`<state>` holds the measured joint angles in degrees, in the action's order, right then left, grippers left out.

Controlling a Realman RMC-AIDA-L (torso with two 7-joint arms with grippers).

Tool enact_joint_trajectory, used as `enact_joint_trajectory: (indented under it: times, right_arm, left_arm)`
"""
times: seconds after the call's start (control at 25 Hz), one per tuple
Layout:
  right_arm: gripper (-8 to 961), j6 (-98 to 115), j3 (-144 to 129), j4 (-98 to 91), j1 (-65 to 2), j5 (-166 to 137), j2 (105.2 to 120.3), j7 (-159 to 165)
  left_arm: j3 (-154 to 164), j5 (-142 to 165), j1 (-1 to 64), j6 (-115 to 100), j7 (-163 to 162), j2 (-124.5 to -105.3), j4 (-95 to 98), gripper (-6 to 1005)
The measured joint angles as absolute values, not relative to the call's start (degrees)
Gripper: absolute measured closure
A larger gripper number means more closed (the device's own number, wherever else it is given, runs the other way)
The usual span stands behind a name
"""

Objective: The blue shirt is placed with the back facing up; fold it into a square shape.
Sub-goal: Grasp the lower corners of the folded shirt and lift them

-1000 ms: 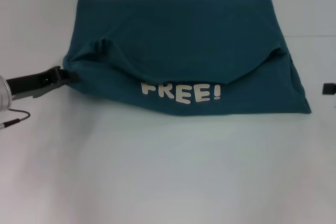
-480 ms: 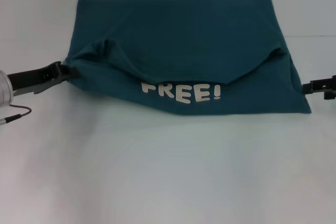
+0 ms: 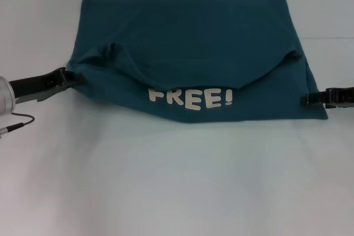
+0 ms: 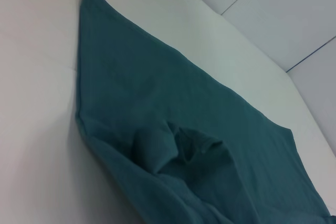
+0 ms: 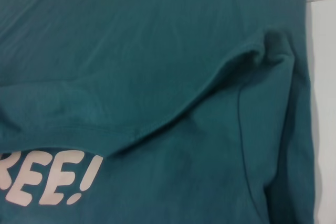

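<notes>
The blue shirt (image 3: pixel 193 48) lies half-folded on the white worktop (image 3: pixel 166 181), lettering showing. The right claw (image 3: pixel 305 100) has slid in onto its near right corner, while the left claw (image 3: pixel 67 75) pinches the opposite edge; whether the right's fingers are closed, I cannot tell. Another fold looks due.

Soft, even, bright light falls from above — the white worktop (image 3: pixel 177 181) shows no glare and only faint shadows along the edges of the blue shirt (image 3: pixel 188 42). The head view is slightly hazy; both wrist views are soft in focus up close.
</notes>
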<state>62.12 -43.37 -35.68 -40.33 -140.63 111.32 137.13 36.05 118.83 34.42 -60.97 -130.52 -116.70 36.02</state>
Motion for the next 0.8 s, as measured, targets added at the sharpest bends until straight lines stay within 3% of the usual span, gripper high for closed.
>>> enact_joint_trajectory:
  times: [0.2, 0.8]
  right_arm:
    - [210, 58.90, -45.28, -34.96, -40.90, -140.63, 112.45, 136.54]
    - [239, 56.21, -46.27, -32.63, -41.46, -140.47, 112.77, 137.36]
  left_arm:
    - [36.03, 118.83, 34.44, -60.99, -130.52, -116.85, 35.75, 972]
    - [36.04, 118.75, 34.37, -61.00, -130.52, -117.08, 35.50, 972]
